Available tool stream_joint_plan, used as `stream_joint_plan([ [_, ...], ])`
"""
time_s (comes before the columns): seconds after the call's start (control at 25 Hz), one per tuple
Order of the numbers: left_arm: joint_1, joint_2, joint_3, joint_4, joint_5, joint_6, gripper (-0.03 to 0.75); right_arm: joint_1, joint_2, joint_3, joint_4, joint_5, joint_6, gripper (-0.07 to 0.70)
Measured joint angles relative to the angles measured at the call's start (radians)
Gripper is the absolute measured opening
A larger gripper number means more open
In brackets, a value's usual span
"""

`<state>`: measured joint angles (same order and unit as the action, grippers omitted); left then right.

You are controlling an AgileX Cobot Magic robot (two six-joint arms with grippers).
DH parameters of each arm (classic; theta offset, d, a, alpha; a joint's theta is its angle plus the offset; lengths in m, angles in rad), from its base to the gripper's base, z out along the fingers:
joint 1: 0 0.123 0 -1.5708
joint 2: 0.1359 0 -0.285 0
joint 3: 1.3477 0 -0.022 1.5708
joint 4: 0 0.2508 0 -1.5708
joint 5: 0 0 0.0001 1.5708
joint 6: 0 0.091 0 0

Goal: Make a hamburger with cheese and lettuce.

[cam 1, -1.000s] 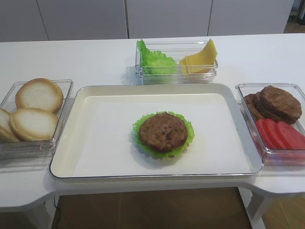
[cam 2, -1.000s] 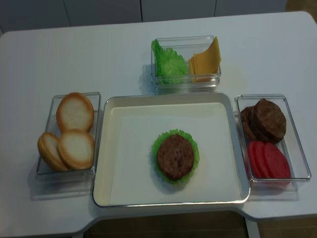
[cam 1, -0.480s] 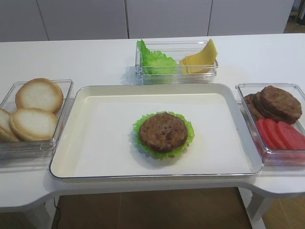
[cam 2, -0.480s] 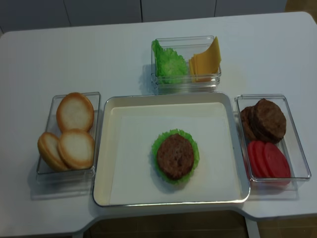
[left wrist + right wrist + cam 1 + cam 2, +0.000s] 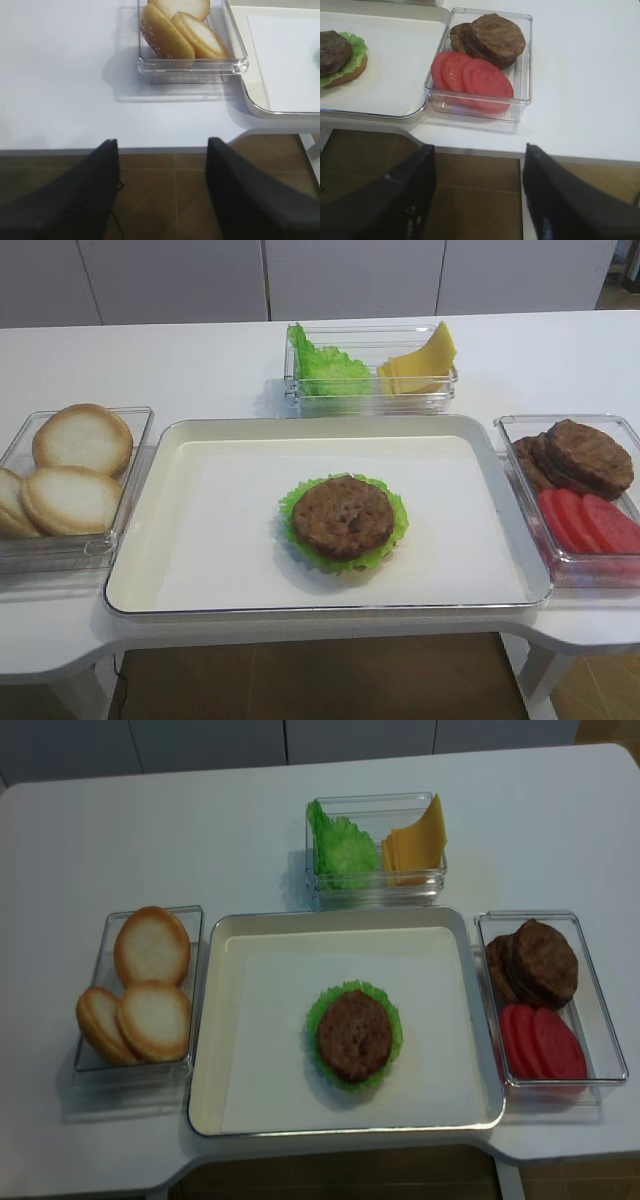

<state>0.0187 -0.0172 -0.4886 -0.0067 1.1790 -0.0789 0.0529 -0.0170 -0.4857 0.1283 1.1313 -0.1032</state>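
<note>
Both grippers, left gripper and right gripper, hang blurred with fingers apart off the table's near edge; the hamburger sits mid-tray, its bun hidden overhead, cheese and lettuce far behind.

White table, tray, 3 clear bins

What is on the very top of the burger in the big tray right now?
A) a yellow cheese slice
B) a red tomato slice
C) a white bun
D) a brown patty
D. The hamburger ends in a bare brown patty above its green leaf rim, while the cheese sits in its box.
</note>
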Motion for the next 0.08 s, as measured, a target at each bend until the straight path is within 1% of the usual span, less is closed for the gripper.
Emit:
stream_joint_plan([
  [0.08,0.000,0.000,0.000,0.000,0.000,0.000,0.415,0.000,0.000,0.000,0.000,0.000,0.000,0.419],
])
